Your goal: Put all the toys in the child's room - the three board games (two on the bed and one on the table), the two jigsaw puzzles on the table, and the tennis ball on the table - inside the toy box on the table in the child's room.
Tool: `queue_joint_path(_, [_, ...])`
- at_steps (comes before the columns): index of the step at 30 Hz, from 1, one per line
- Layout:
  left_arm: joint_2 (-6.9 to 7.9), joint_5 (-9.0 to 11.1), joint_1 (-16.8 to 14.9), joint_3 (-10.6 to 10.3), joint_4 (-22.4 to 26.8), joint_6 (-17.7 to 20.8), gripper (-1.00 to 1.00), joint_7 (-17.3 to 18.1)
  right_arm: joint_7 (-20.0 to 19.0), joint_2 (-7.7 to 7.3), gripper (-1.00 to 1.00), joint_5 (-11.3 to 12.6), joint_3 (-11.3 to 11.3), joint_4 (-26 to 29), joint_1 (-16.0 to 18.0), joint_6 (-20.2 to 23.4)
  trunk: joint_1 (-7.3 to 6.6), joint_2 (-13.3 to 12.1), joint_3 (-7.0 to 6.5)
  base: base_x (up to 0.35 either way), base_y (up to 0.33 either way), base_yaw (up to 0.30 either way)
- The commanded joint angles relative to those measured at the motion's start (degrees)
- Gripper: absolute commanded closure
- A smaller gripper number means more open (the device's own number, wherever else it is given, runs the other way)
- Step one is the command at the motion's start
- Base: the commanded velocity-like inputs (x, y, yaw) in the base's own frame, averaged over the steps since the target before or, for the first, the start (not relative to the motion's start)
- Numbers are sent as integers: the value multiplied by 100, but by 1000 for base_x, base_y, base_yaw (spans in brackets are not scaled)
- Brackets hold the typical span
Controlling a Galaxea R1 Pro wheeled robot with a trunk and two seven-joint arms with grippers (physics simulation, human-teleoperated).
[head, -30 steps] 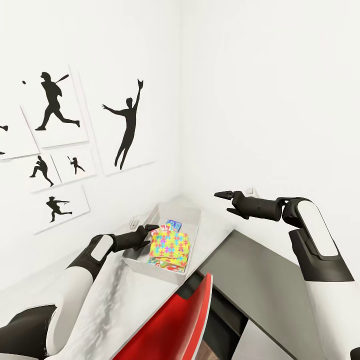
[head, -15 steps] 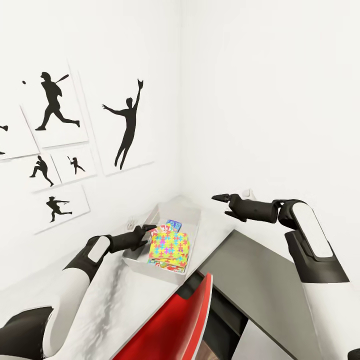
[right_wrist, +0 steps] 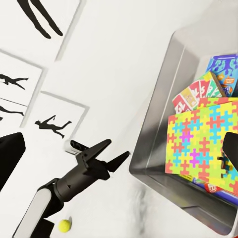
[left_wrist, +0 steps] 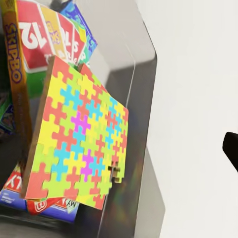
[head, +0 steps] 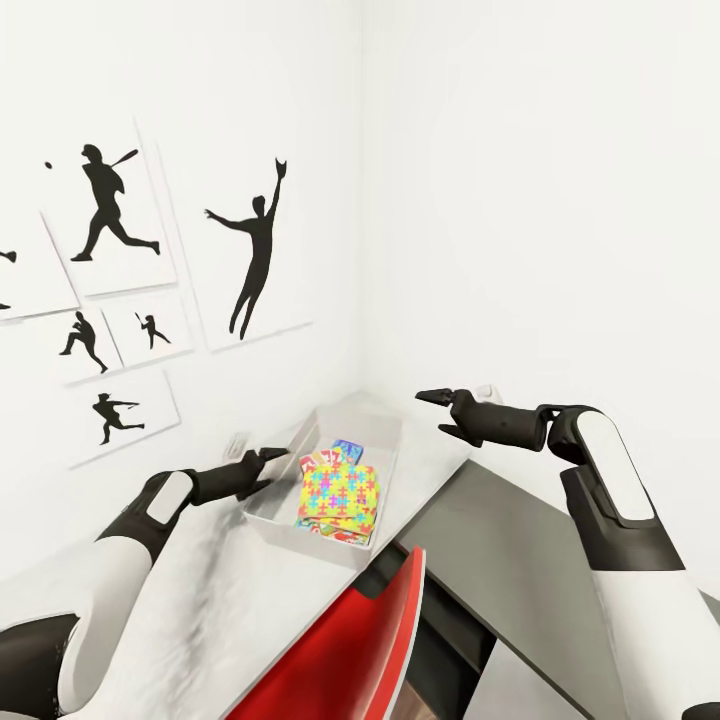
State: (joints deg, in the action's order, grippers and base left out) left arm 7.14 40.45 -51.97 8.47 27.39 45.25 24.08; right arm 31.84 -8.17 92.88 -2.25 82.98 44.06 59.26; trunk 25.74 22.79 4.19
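A: Tennis ball [right_wrist: 63, 226], lower left of the right wrist view, sits loose on the bench [head: 250, 620] under the left arm. Light, round, springy, likely to roll; I'd pinch it straight across the middle.

B: Left gripper [head: 272, 455], left of centre in the head view, jaws apart, empty, beside the toy box [head: 385, 440].

A: In the box, a jigsaw puzzle [head: 338, 493] leans on the board games [left_wrist: 47, 39].

B: Right gripper [head: 432, 409], right of centre, spread, carrying nothing.
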Motion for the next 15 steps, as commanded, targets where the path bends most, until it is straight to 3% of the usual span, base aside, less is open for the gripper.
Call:
queue_joint_path(1, [30,-11,-6,27,0,37,-100,16,60,-4,-100,55,-8,6,7,-1,4,13,8,0,0,0])
queue_joint_path(4, [109,-13,-6,24,2,37,-100,23,59,-6,-100,55,-10,10,6,-2,4,13,-15,0,0,0])
queue_joint_path(15, [127,-11,-6,23,6,36,-100,42,59,1,-100,55,-12,13,6,-2,4,13,-116,0,0,0])
